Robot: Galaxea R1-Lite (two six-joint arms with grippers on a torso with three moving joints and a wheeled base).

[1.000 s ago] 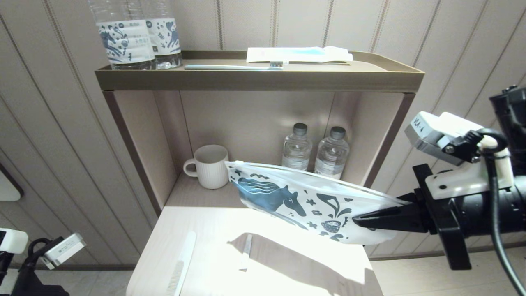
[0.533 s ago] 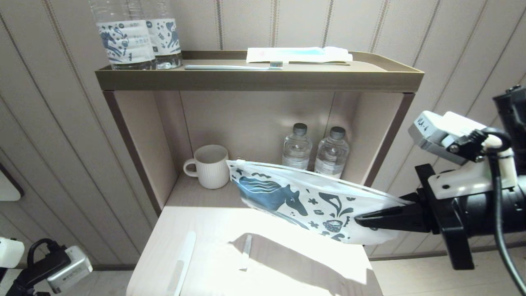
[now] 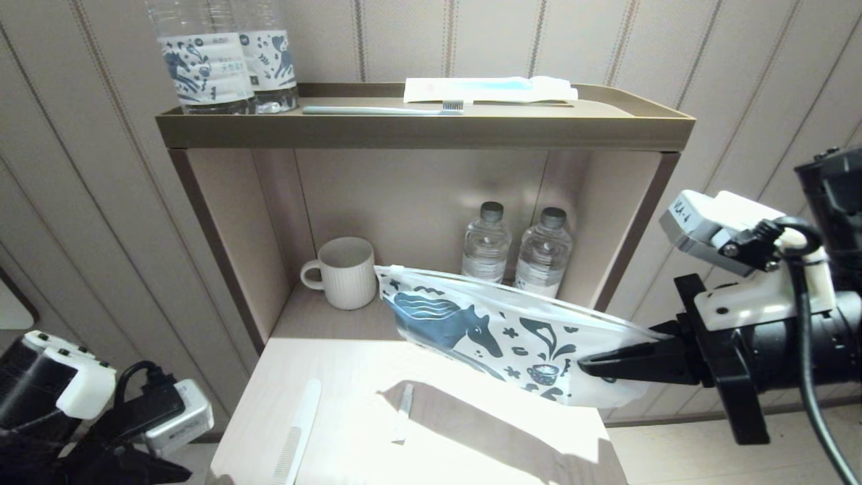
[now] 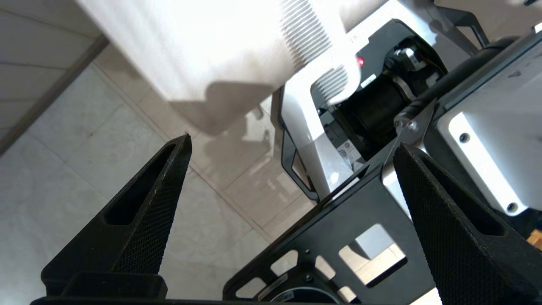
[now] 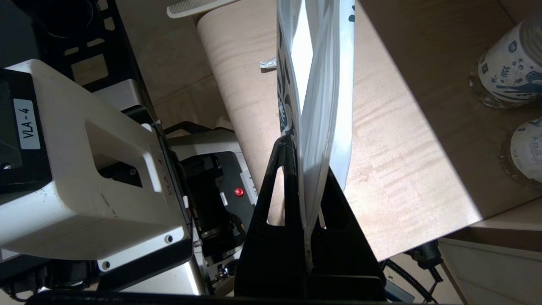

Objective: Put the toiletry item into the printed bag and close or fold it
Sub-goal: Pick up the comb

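A: Entry. Right pincer (image 3: 587, 364) clamped on one end of the printed bag (image 3: 498, 333), which it holds in the air, edge-on, above the surface (image 3: 337, 377). Far end of the bag reaches toward the mug (image 3: 345, 271) under the shelf (image 3: 424, 124). The right wrist view shows the bag's walls slightly parted.

B: Left side?

A: Left pincer (image 4: 292, 186) low, off the surface's front-left corner, jaws spread wide, nothing between them. Its wrist view shows floor tiles and the surface's corner with the comb (image 3: 296, 431) hanging over it.

B: Candidate items?

A: The comb near the front-left edge; a small slim sachet (image 3: 403, 412) mid-surface in the bag's shadow. A toothbrush (image 3: 384, 110) and a wrapped packet (image 3: 490, 89) lie on top of the shelf, beside labelled bottles (image 3: 225, 57).

B: Risks?

A: Judgement only. The comb lies flat and thin, partly off the edge; a poor pinch could flick it to the floor. The bag is gripped at one end only, so it may sag or twist, and its mouth looks narrow; an item pushed in could snag the lip or push the bag aside. Two small bottles (image 3: 518, 249) stand just behind the bag; a swing could tip them.
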